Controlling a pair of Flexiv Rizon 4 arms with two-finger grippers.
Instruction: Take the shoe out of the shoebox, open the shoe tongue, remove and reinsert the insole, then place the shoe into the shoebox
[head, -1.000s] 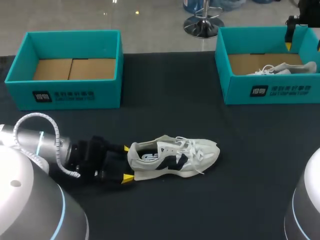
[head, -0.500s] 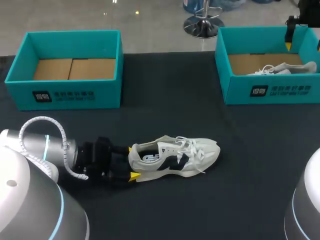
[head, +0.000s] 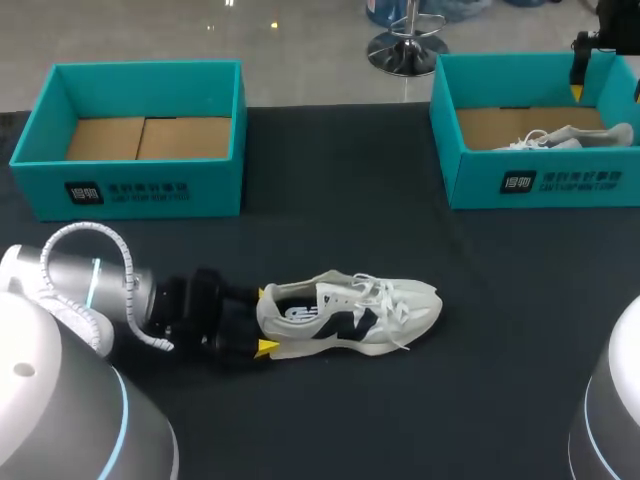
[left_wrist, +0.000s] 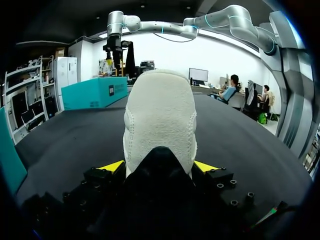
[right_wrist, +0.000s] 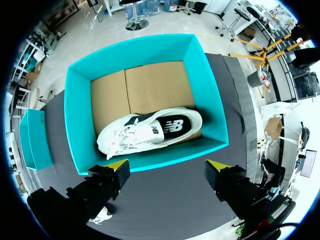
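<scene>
Probably a robotics lab rather than a home, a shop or an office. Shows first in the rig: a left arm (head: 70, 285) and a right arm (left_wrist: 230, 15), both of silver segments with blue-lit rings at the joints, working at one table (head: 330, 200) draped in plain black cloth. Shows next in the staging: a left shoebox (head: 140, 190) and a right shoebox (head: 560, 182) (matching teal, open, lidless, brown cardboard floors) set well apart along the far side. Adds to it with the props: one white shoe (head: 345, 315) alone on the cloth, a second shoe (right_wrist: 150, 131) lying in the right shoebox.
</scene>
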